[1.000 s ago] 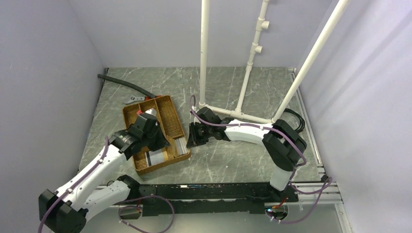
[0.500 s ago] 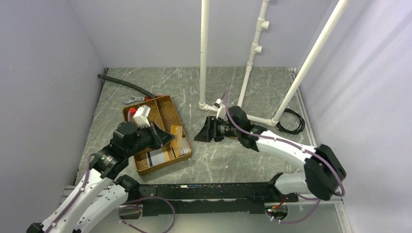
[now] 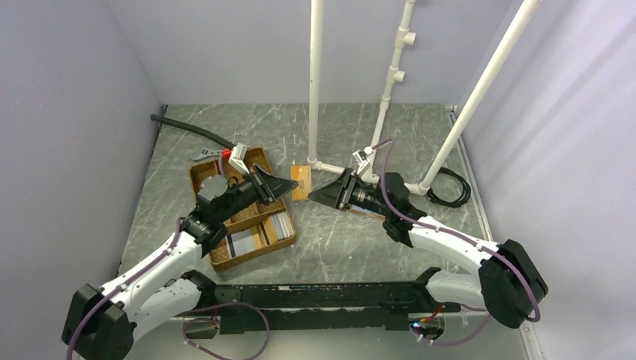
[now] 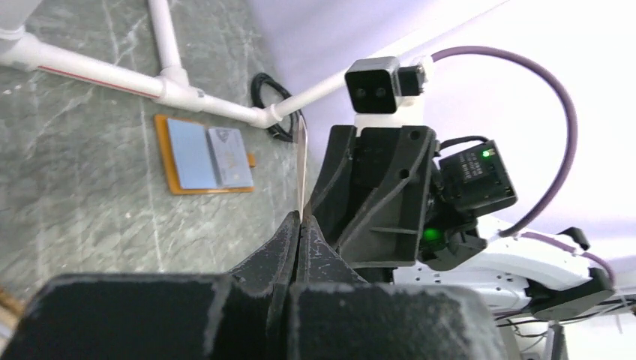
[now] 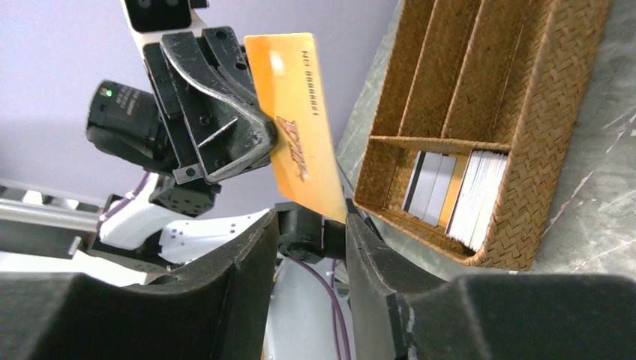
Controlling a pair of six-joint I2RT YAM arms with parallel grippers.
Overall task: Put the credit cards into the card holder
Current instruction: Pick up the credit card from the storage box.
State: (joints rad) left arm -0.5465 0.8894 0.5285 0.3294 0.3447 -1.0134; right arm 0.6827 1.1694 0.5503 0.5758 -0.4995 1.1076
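Orange credit card (image 5: 300, 127) pinched in left gripper (image 5: 264, 144), beside right gripper (image 5: 311, 225)

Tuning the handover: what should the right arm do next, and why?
Probably close the right gripper on the orange card: its lower corner sits between the open fingers, while the left gripper pinches its opposite edge.

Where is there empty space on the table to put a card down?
Bare table lies in front, between the tray and the right arm. More lies at the back, between the hose and the pipes. The middle is crowded: the left gripper holds an orange card up to the right gripper, with the holder beside the pipes.
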